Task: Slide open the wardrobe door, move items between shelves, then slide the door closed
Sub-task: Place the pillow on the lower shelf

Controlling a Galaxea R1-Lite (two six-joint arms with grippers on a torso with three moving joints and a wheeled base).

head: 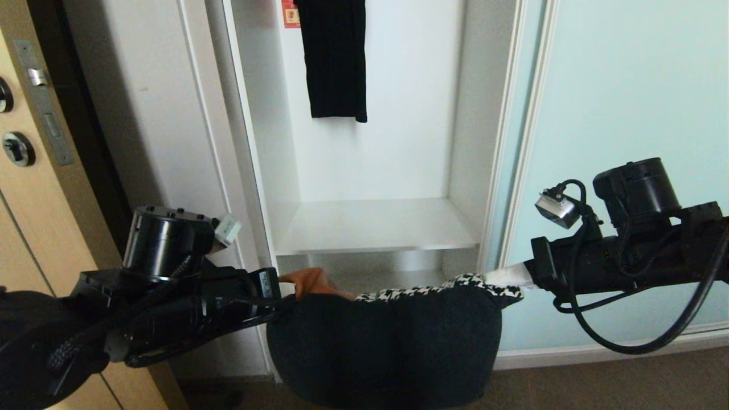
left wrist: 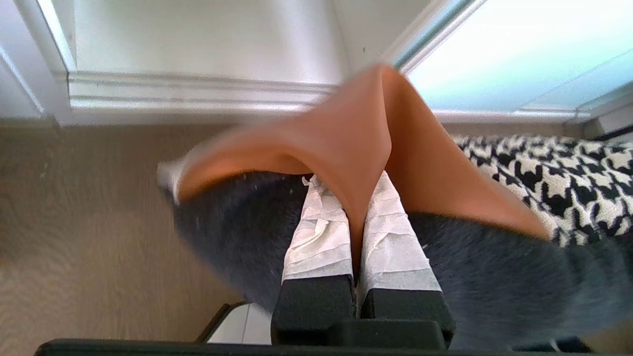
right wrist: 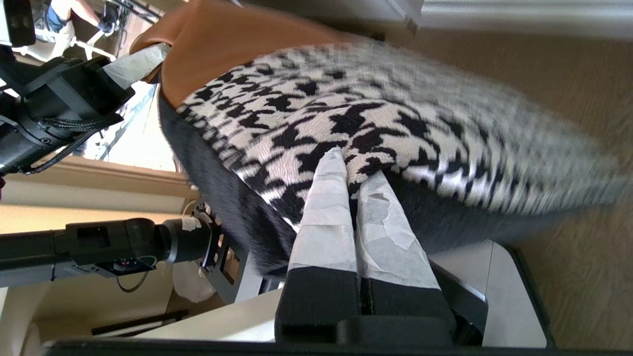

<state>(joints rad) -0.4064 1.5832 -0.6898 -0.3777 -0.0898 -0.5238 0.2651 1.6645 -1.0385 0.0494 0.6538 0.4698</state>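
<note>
The cushion (head: 387, 341) hangs between my two grippers in front of the open wardrobe, its black back towards the head camera. It sits lower than the white shelf (head: 376, 228). My left gripper (head: 287, 296) is shut on the tan-orange corner (left wrist: 356, 128), which is pinched between the taped fingers (left wrist: 316, 232). My right gripper (head: 501, 279) is shut on the houndstooth edge (right wrist: 395, 113) at the opposite corner. In the wrist views the left gripper (left wrist: 352, 185) and right gripper (right wrist: 353, 165) each hold a fold of fabric. The sliding wardrobe door (head: 626, 114), frosted aqua glass, stands slid to the right.
A long black garment (head: 336, 57) hangs at the back of the compartment above the shelf. The white side panel (head: 154, 114) and a wooden room door (head: 34, 228) with a metal latch are on the left. Brown floor (head: 598, 381) lies below.
</note>
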